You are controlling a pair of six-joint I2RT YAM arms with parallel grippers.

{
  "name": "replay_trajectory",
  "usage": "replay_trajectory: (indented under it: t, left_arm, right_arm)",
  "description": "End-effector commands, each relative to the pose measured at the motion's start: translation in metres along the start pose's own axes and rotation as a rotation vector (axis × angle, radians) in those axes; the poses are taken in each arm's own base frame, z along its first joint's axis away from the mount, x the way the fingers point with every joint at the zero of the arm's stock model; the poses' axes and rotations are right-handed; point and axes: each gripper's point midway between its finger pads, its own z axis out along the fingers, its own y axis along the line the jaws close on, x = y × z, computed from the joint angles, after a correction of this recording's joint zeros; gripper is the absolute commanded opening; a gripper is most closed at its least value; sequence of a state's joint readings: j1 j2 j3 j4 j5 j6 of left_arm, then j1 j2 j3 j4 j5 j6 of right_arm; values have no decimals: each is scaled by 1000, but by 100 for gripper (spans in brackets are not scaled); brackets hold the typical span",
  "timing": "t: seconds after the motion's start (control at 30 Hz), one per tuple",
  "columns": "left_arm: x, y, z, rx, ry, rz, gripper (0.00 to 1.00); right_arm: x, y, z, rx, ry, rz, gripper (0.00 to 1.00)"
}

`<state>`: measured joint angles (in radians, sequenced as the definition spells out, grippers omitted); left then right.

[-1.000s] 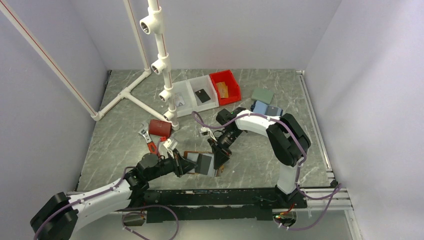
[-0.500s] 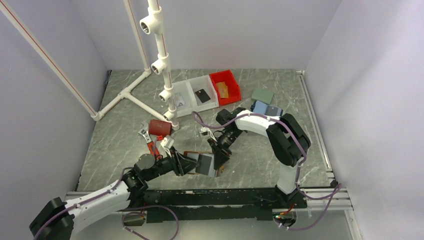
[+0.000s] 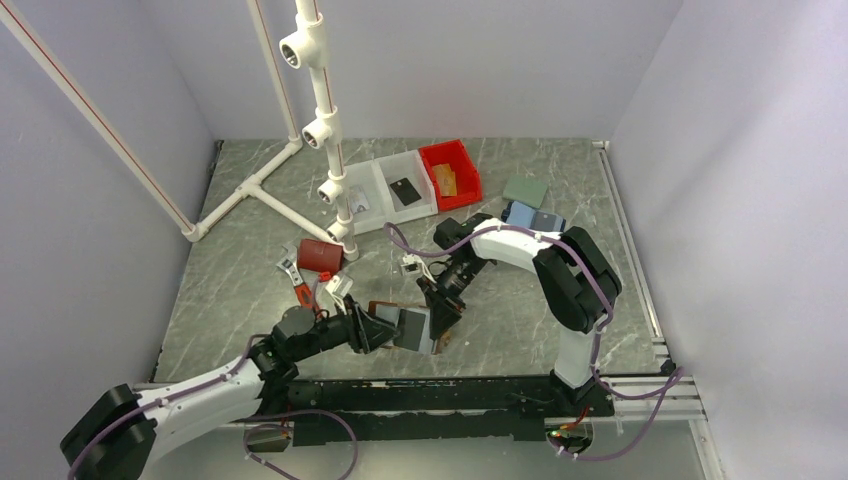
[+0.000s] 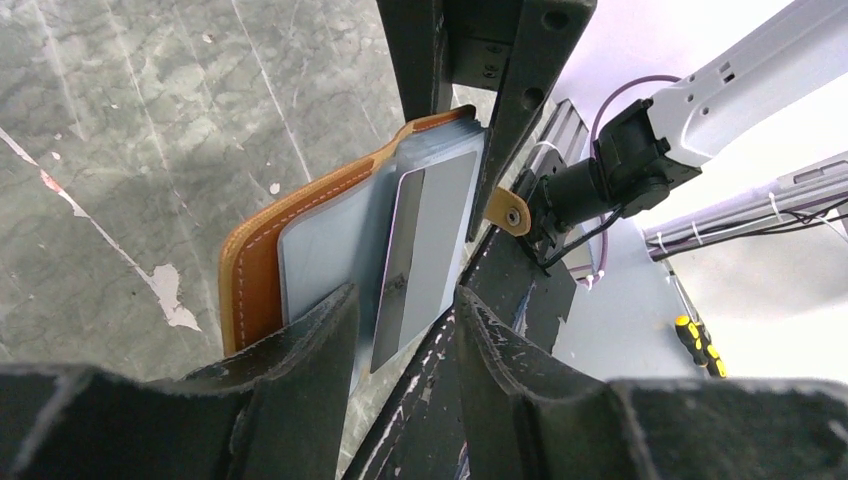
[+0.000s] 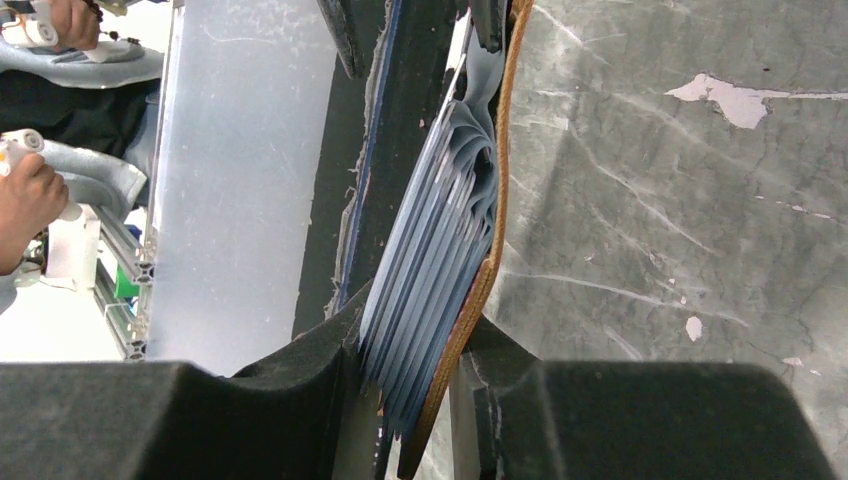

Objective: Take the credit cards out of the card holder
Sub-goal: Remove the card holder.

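**Left jaws.** They stand partly open with a clear gap between them. The near end of a pale grey card (image 4: pixel 428 225) with a dark stripe reaches into that gap. Neither jaw is seen pressing on it, and whether the card brushes one jaw cannot be told. Nothing is gripped.

**Right jaws.** They are closed narrow on the card holder (image 5: pixel 475 285). They pinch its brown leather cover and the stack of light blue pockets together at one edge.

**Position of the work.** The card holder (image 4: pixel 250 270) is held open, its pockets facing up, directly ahead of the left jaws. The right jaws clamp its far end and face the left jaws. Whether it rests on the tabletop (image 4: pixel 130 130) cannot be told. The grey card lies over a blue inner panel, and its near end projects past the holder's edge toward the left jaws.

**Step in hand.** In my judgement this is the withdrawal of the grey card, with the right jaws acting as the brace.

**Next move.** The left jaws need to close squarely on the projecting end. They should then draw straight back along the card's length while the right jaws hold firm. The purchase is thin and smooth, so a skewed pull could let the card slip.

**Further out.** Well beyond the right jaws, a black card (image 3: pixel 405 191) lies in a clear bin (image 3: pixel 400 158). I judge this to be one card already out of the holder. Most pockets show edge-on only, so whether others remain inside cannot be told.
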<state>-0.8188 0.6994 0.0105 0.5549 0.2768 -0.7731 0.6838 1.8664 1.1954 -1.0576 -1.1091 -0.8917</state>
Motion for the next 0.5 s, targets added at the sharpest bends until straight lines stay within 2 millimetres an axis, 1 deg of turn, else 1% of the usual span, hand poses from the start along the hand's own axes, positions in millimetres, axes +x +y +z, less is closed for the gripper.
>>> replay_trajectory:
  t: [0.0,0.23,0.47]
  left_arm:
    - [9,8,-1,-10,16,-2,47]
    - [10,9,2,-6,24,-5,46]
    - [12,9,5,-1,37,-9,41]
  right_arm:
    - [-25,17,-3,-66,-86,-63,0]
    - [-25,19,-3,-76,-91,-66,0]
    - [-25,19,-2,-77,-91,-66,0]
